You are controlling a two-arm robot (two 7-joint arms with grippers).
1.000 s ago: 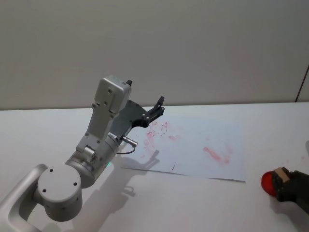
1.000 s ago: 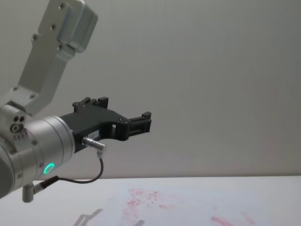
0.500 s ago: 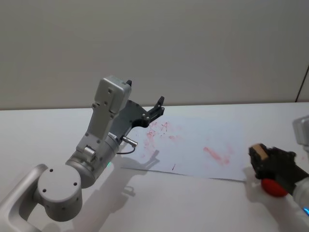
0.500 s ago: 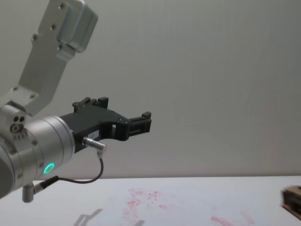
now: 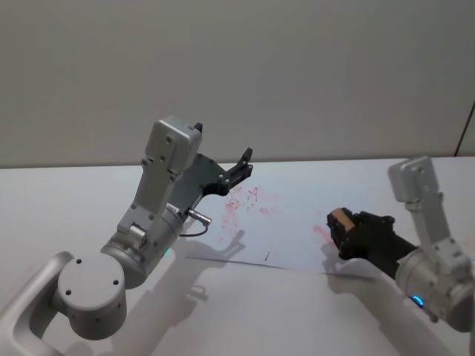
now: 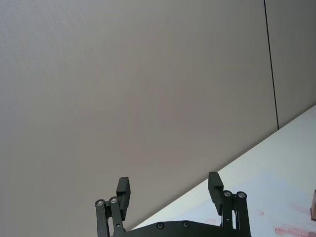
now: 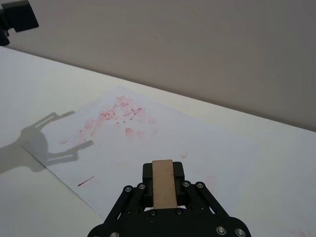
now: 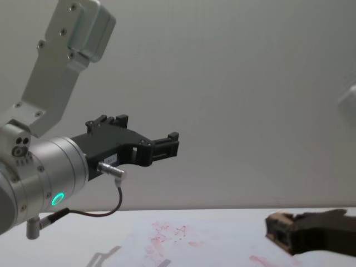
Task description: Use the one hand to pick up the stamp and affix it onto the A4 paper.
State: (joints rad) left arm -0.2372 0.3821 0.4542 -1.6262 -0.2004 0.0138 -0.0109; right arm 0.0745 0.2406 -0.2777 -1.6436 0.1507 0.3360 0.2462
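The head camera looks down from high over the bench (image 5: 282,311), with the paper (image 5: 297,215) mid-frame and the wall (image 5: 297,74) across the upper half. The chest camera sits low and looks level, so the paper is a thin strip along the bottom edge and the left arm (image 8: 39,167) looms large at the left. The left wrist camera looks past the left jaws, tilted up at the wall. The right wrist camera looks past the right jaws, close above the paper. Head, chest and right wrist views share the red marks (image 7: 118,116) and the stamp (image 7: 163,182).

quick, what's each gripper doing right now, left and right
left gripper: open, holding nothing, raised off the table.
right gripper: shut on the stamp.
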